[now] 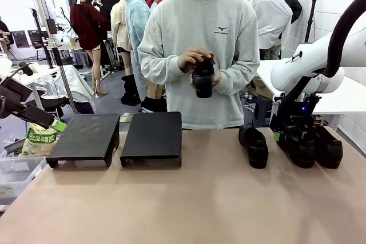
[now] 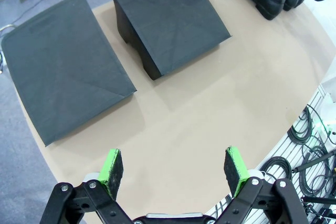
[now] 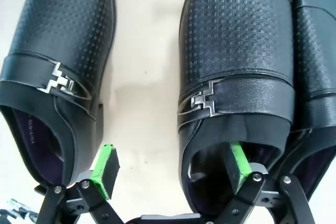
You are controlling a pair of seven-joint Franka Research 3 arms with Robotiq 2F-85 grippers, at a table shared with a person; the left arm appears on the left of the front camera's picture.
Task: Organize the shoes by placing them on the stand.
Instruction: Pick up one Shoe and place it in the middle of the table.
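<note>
Tan surface [image 1: 200, 204], centre-left: both stands [image 1: 86, 134] bare. Three shoes [image 1: 254, 147] sit at right; fourth shoe [image 1: 203, 79] in person's hands [image 1: 194, 60]. Right end effector [image 3: 170, 166] released, straddling middle shoe [image 3: 236, 51] wall; left end effector [image 2: 173, 165] released, hovering. Nothing placed yet.

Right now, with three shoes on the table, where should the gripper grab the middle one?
Take the middle shoe by the side wall of its opening, from above. It stands upright on its sole, mouth up, so one finger fits inside and the other in the gap beside it, as the open right gripper stands.
</note>
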